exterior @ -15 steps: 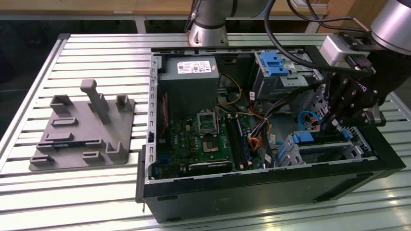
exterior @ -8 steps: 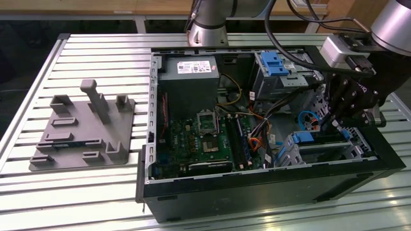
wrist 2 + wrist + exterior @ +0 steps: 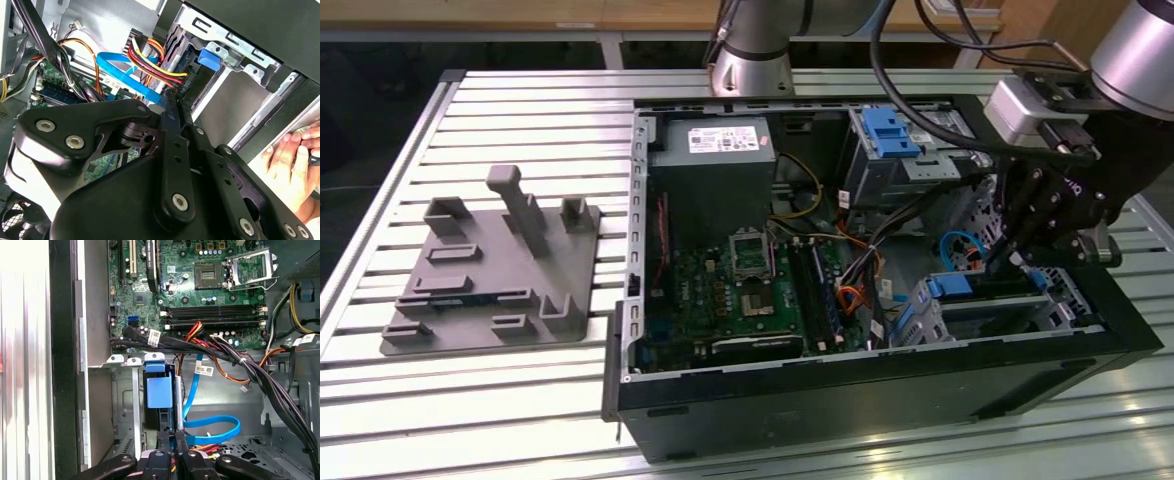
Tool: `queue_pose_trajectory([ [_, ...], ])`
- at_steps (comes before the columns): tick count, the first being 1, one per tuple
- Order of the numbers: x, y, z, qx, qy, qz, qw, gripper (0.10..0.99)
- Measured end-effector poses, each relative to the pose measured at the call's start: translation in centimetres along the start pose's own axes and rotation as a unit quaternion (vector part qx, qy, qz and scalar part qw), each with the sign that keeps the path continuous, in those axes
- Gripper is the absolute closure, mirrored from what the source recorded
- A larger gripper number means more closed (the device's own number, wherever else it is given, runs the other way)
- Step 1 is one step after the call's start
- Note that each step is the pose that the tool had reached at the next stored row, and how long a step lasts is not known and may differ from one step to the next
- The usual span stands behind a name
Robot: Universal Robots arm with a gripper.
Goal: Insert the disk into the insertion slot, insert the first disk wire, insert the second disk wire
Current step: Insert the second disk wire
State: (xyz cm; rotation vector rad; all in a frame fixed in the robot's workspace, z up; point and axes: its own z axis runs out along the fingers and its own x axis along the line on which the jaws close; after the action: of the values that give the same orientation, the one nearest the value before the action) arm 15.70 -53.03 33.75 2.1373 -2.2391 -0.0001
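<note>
The disk [image 3: 950, 287] sits inside the insertion slot [image 3: 927, 325], a silver cage in the near corner of the open computer case at the exterior view's right. Its blue carrier tab [image 3: 160, 390] shows between the slot's metal walls [image 3: 125, 405]. My gripper [image 3: 171, 437] hangs right at the disk's end, fingers close together on a dark connector. The blue disk wire [image 3: 210, 422] loops back into the fingertips. In the second wrist view this blue wire [image 3: 125, 75] ends at the gripper [image 3: 170, 107], and a red, yellow and black wire bundle [image 3: 155, 70] runs beside it.
The taller bay with a blue latch [image 3: 887, 130] stands behind the slot. The motherboard [image 3: 747, 290], power supply [image 3: 714, 170] and thick black cables [image 3: 240, 362] crowd the case. A grey fixture [image 3: 494, 270] lies at the exterior view's left. A person's hand [image 3: 295, 160] rests outside the case.
</note>
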Motion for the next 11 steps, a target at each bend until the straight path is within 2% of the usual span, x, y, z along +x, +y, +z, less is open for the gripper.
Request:
queue_pose_trajectory([
  [11,-0.01,-0.18,0.47,0.0001,0.0001,-0.005,1.0,0.925],
])
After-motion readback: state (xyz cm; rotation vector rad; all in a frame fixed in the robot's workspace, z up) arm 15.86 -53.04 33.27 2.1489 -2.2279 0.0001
